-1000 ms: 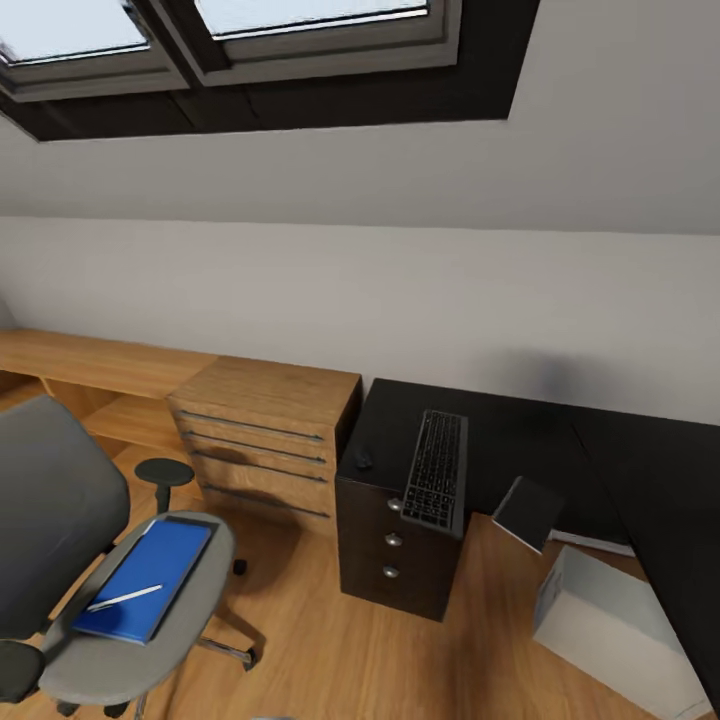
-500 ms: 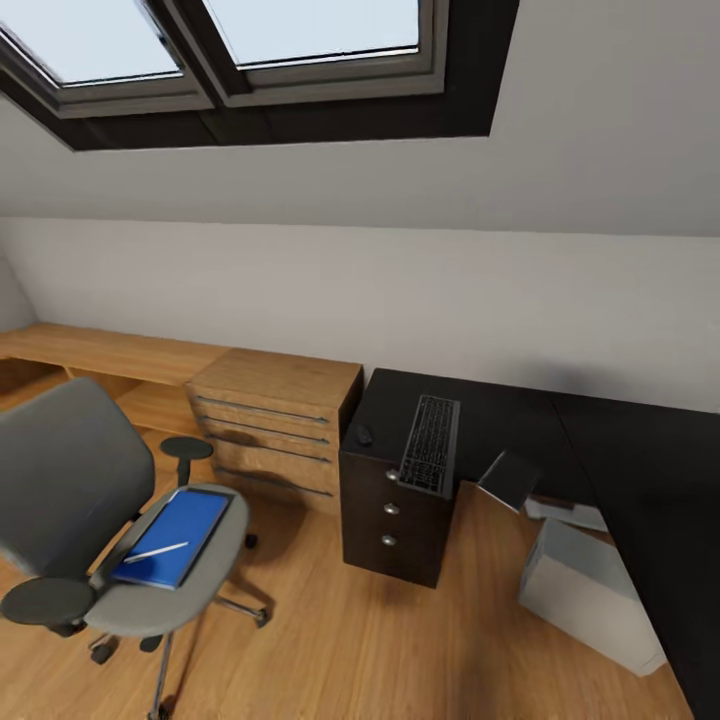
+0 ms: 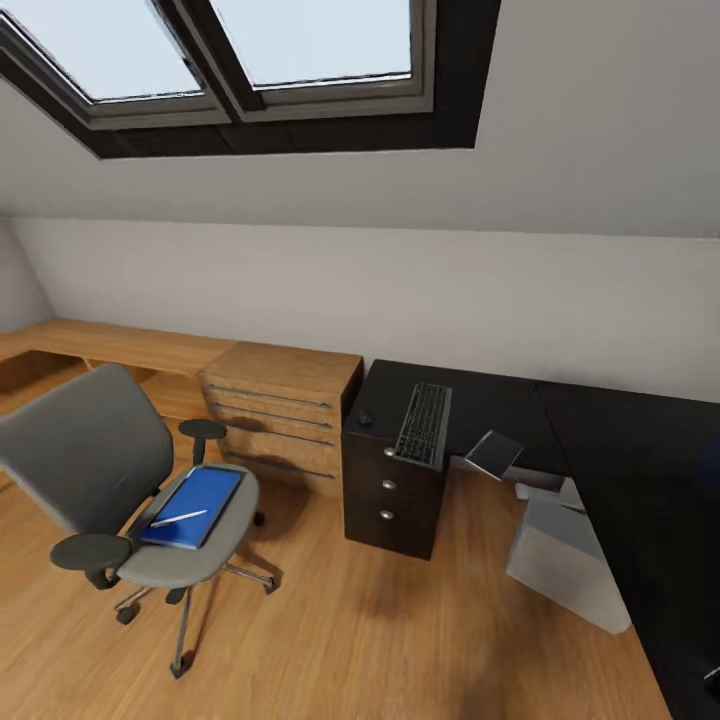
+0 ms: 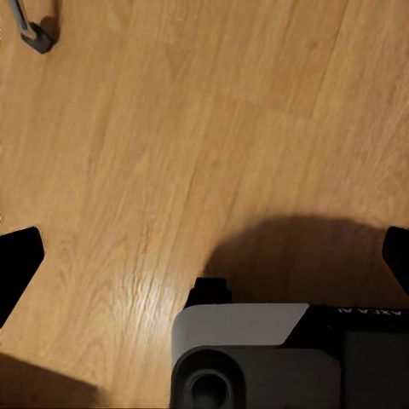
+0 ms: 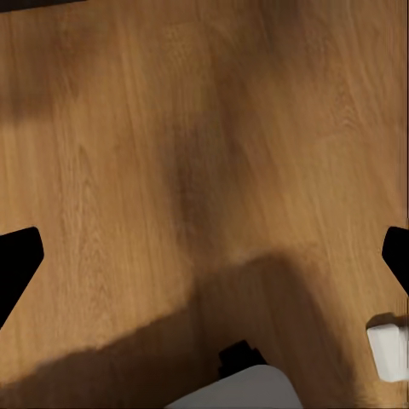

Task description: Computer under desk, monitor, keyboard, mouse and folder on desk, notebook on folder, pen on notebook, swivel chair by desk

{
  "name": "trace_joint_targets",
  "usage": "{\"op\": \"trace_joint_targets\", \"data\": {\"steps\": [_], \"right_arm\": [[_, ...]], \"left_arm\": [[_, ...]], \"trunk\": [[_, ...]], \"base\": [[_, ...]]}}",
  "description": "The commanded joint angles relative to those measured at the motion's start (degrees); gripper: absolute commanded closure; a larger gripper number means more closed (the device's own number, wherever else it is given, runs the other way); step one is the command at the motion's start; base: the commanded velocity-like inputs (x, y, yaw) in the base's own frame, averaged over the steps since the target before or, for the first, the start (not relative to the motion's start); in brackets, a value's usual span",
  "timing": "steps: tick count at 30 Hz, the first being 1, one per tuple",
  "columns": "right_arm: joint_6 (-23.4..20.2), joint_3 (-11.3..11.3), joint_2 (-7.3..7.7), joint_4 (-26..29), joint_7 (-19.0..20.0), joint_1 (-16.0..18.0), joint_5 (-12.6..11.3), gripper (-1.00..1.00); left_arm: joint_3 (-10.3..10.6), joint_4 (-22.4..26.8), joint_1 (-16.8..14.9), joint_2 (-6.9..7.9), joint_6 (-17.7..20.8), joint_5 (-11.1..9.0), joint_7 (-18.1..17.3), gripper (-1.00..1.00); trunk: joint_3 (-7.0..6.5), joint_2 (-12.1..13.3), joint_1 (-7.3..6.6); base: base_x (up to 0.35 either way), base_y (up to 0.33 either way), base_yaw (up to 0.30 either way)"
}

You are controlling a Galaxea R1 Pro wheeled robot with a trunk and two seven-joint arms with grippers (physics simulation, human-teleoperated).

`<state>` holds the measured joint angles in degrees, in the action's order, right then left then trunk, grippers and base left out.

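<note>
The bedroom has sloped pale walls, a skylight (image 3: 250, 60) overhead at 12 o'clock, and a light wood floor (image 3: 350, 640). The counter (image 3: 600, 440), an L of matte black, runs from the centre of the head view off toward 4 o'clock, with its black drawer unit (image 3: 390, 490) at the near end. A light wood cabinet (image 3: 280, 420) stands just beside that unit at about 9 o'clock of it.

The swivel chair (image 3: 110, 470) sits well apart from the counter, out at 8 o'clock on open floor. The computer (image 3: 562, 560), a pale grey tower, rests on the floor at 4 o'clock beside the counter's edge; whether it stands upright or lies tipped I cannot tell from here.

The keyboard (image 3: 423, 425) lies on the counter above the drawers. The folder (image 3: 190, 495), bright blue, lies flat on the chair seat. A small grey slab, likely the notebook (image 3: 493, 454), leans tilted at the counter's edge between keyboard and computer. The pen (image 3: 178, 518) rests on the folder. The mouse (image 3: 366, 419) sits at 9 o'clock of the keyboard, near it.

The wrist views add what the head view lacks: the left pincer (image 4: 204, 260) and right pincer (image 5: 204, 260) both hang over bare floorboards, fingers spread wide, gripping nothing.
</note>
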<state>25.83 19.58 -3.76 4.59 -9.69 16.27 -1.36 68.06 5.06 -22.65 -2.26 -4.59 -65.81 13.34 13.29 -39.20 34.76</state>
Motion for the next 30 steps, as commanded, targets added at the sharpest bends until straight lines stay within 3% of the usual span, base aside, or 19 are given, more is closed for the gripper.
{"op": "trace_joint_targets", "data": {"steps": [1, 8, 15, 22, 30], "right_arm": [[0.17, -0.02, -0.02, -0.02, -0.11, 0.04, -0.14, -1.0], [0.11, -0.09, -0.07, -0.59, -0.07, 0.05, 0.03, -1.0], [0.1, -0.38, -0.1, -2.06, -0.14, 0.04, 3.5, -1.0], [0.1, -0.47, -0.03, -2.2, -0.09, 0.06, 4.18, -1.0], [0.1, -0.51, -0.02, -2.22, -0.07, 0.04, 4.34, -1.0]], "left_arm": [[0.49, 0.06, -0.03, 0.04, -0.14, -0.5, 0.29, -1.0], [0.5, 0.04, -0.03, 0.13, -0.15, -0.54, 0.27, -1.0], [0.5, 0.04, -0.03, 0.13, -0.18, -0.55, 0.28, -1.0], [0.5, 0.04, -0.03, 0.08, -0.23, -0.52, 0.28, -1.0], [0.5, 0.04, -0.03, 0.06, -0.82, -0.54, 0.28, -1.0]], "trunk": [[-0.11, 0.35, -0.25], [-1.36, 3.16, -1.79], [-1.9, 4.36, -2.45], [-1.9, 4.36, -2.45], [-3.34, 7.57, -4.2]], "base": [[-0.335, 0.038, 0.0], [-0.336, 0.063, 0.0], [-0.337, 0.083, 0.0], [-0.337, 0.088, 0.0], [-0.337, 0.089, -0.144]]}}
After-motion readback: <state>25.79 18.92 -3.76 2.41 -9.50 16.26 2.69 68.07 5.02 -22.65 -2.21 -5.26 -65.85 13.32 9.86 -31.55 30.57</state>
